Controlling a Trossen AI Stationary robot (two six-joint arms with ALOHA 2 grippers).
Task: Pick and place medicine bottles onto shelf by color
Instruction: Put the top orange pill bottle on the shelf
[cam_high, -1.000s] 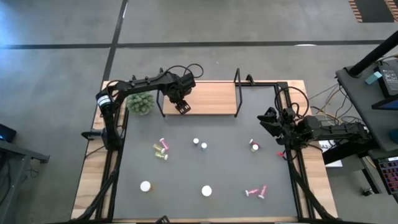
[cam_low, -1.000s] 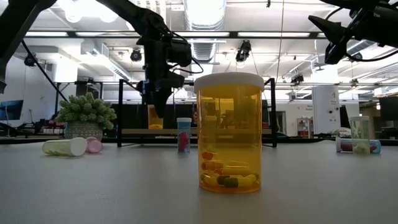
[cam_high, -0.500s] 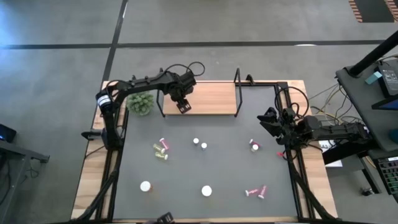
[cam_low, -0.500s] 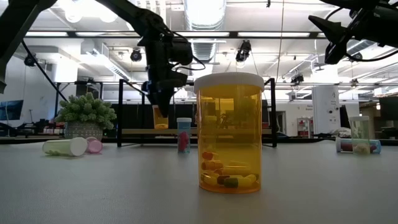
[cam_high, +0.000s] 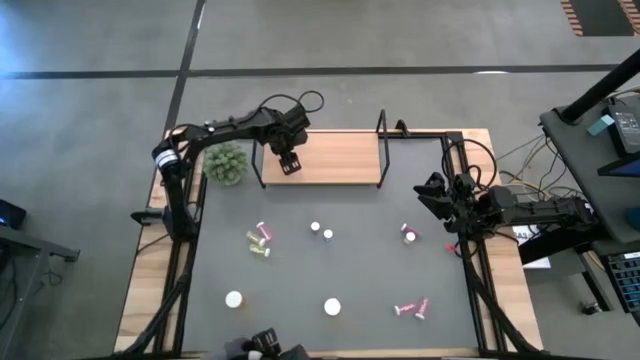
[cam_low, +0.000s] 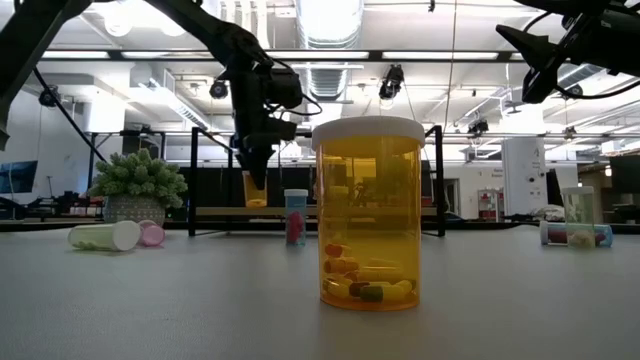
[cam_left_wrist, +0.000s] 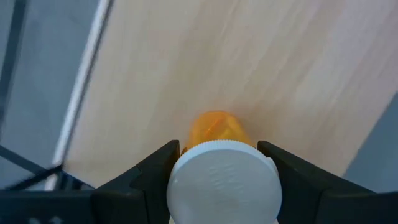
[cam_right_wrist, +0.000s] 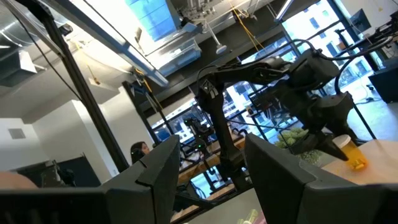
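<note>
My left gripper (cam_high: 290, 162) hangs over the left part of the shelf (cam_high: 340, 160), shut on an orange medicine bottle (cam_low: 256, 188) with a white cap. The bottle's foot is close above the shelf board (cam_left_wrist: 261, 68). Other medicine bottles lie or stand on the dark mat: a yellow-green and pink group (cam_high: 260, 238), two small ones (cam_high: 321, 231), two at the right (cam_high: 408, 233) and pink ones (cam_high: 412, 307). A wide orange bottle (cam_low: 369, 228) stands upright nearest the low camera. My right gripper (cam_high: 432, 190) waits raised at the table's right edge, open, with nothing between its fingers (cam_right_wrist: 161, 168). My left gripper pinches the bottle's white cap (cam_left_wrist: 222, 180) between its two fingers (cam_left_wrist: 155, 171), one on each side. The fingers come from above, pointing steeply down. The orange body (cam_left_wrist: 217, 127) hangs below the cap, nearly upright and lifted clear.
A green spiky plant ball (cam_high: 226, 163) sits just left of the shelf's black wire end frame (cam_high: 262, 170); the other frame (cam_high: 382, 150) stands at the shelf's right end. Two wide white-capped bottles (cam_high: 234, 298) (cam_high: 332, 306) stand near the front. A dark shape (cam_high: 265, 347) shows at the near edge.
My left gripper has carried the orange bottle a little toward the table's far edge, farther over the shelf board, and its wrist has rolled. The bottle stays in the hold, clear of the board.
</note>
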